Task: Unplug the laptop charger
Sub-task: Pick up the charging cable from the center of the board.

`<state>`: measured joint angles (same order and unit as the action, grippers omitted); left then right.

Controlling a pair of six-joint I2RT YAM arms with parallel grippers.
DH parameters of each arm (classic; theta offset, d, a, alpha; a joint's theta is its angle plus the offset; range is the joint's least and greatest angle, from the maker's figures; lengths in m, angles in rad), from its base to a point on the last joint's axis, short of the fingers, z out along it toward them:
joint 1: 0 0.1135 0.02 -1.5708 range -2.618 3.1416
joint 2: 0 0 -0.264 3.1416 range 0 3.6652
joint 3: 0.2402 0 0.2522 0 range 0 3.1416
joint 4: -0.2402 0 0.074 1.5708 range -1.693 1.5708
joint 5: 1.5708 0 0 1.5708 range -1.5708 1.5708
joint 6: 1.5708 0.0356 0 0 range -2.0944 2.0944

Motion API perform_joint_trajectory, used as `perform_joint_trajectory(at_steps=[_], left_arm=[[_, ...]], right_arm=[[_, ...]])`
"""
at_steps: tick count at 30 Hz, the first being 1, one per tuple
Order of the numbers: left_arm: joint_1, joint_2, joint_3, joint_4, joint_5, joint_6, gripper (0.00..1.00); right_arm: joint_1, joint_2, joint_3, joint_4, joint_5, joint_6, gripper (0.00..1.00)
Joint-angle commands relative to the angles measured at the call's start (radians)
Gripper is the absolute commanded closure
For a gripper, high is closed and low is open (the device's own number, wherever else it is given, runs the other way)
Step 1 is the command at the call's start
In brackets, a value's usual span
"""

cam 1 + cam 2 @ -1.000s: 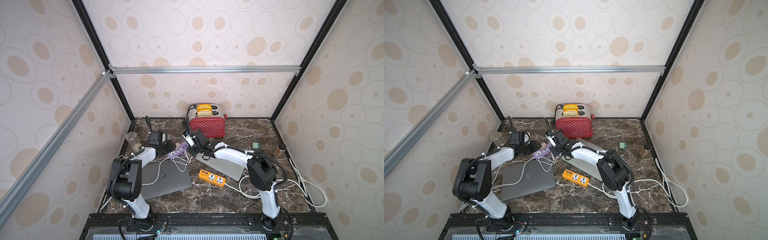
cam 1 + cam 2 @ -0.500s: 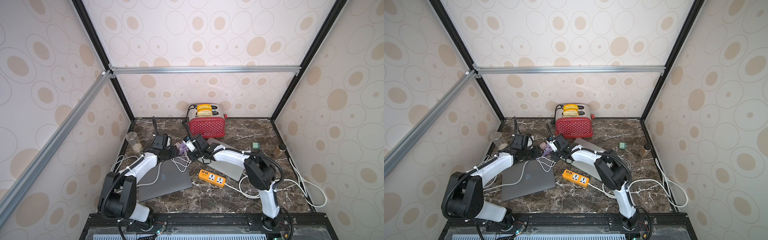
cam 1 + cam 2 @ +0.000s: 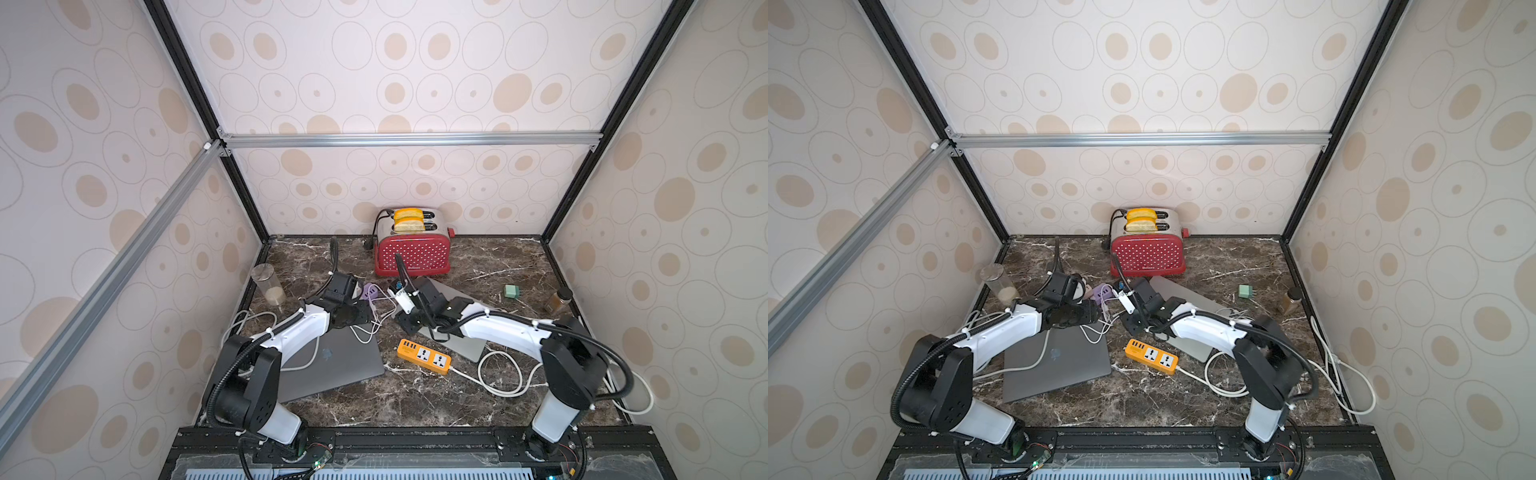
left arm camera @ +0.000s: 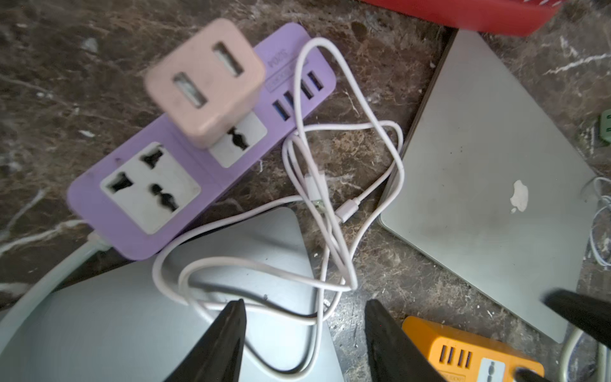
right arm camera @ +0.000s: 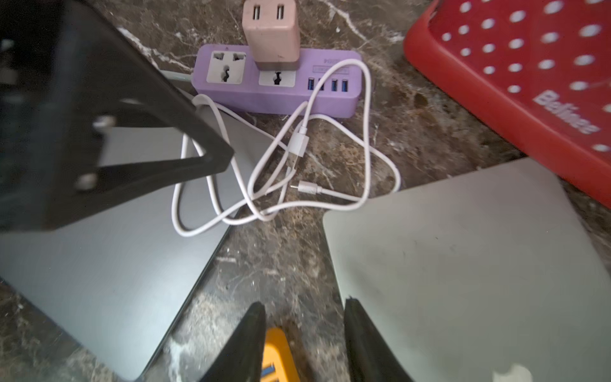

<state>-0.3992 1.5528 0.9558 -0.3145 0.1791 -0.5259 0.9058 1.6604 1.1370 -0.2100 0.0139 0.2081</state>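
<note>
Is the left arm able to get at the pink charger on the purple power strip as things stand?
Probably yes. The left gripper is open and empty, the pink charger sticks up from the purple power strip, and only loose white cable lies between.

- A staged robot booth is seen: patterned wall panels point(image 3: 374, 83) are held in a metal frame point(image 3: 407, 139).
- A home kitchen is suggested by a toaster point(image 3: 413, 255) on a marble table point(image 3: 415, 399).
</note>
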Motion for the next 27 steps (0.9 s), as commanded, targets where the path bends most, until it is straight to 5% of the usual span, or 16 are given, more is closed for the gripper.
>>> perform_joint_trajectory(at_steps=[1, 8, 27], left_arm=[[-0.029, 0.073, 0.093, -0.064, -0.065, 0.022, 0.4], [-0.035, 0.205, 0.206, -0.15, -0.105, 0.123, 0.37], [-0.035, 0.4, 0.381, -0.243, -0.014, 0.205, 0.41]], right_arm=[[-0.027, -0.128, -0.11, -0.04, 0.052, 0.04, 0.56], [-0.091, -0.326, -0.277, -0.047, 0.022, 0.068, 0.48], [-0.18, -0.355, -0.344, 0.04, -0.13, 0.041, 0.38]])
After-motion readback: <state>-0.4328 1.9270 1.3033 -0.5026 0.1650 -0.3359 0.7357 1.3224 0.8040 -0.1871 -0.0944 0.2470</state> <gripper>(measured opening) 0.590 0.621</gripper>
